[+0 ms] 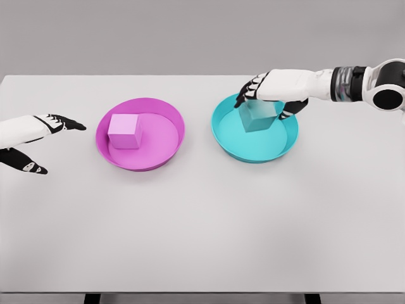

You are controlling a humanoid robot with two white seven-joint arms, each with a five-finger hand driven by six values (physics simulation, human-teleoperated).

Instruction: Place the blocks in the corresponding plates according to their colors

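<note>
Pink block (pixel 124 132) sits in pink plate (pixel 140 133); right hand (pixel 271 95) grips teal block (pixel 258 116) over teal plate (pixel 254 128); release remains.

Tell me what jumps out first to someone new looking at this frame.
Two bright plates side by side on the white table: a magenta plate left of centre with a pink block in it, and a teal plate to its right. The right hand reaches in over the teal plate, fingers curled around a teal block sitting in it. The left hand hangs open at the left edge, apart from both plates.
</note>
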